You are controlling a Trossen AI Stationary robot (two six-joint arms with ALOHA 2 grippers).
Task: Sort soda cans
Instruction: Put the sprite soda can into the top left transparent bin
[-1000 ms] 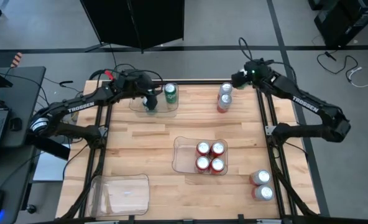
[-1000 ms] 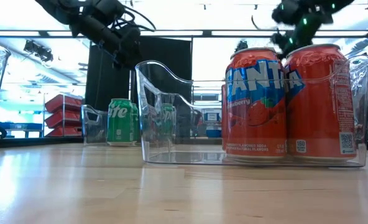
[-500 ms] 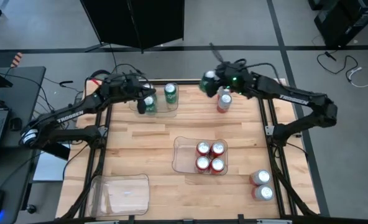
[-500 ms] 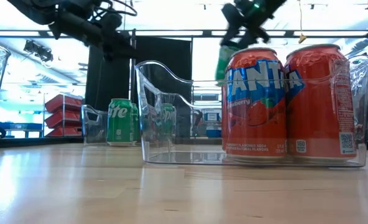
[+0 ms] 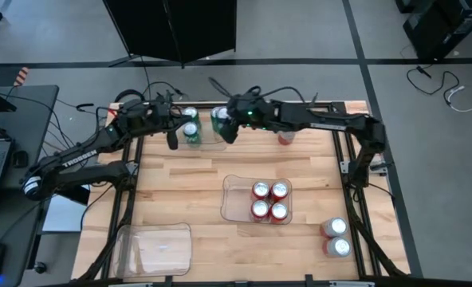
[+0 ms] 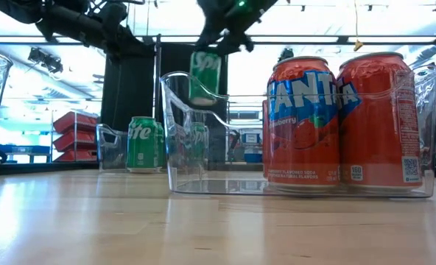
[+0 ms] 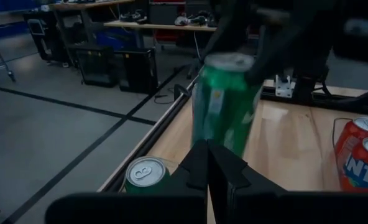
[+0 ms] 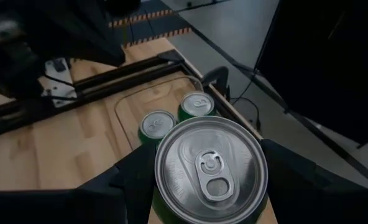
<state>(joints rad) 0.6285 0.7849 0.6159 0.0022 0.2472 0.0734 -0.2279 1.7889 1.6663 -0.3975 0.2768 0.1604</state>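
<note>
Swung across from the counter's far right edge toward the far tray: right hand, gripping a green can above the wood. Held four red cans in the middle tray; held three green cans in the far one. Pulled back beside it, fingers shut and empty: left hand. Stood empty at the near left corner: a third tray.

The two red cylindrical soda cans nearest the low camera read "FANTA", with "Strawberry" beneath on the left one (its smaller print is too fine to read). A green can held in the air shows "Sp"; another green can standing on the table shows "ite". The dark left arm carries "TROSSEN" in white.
</note>
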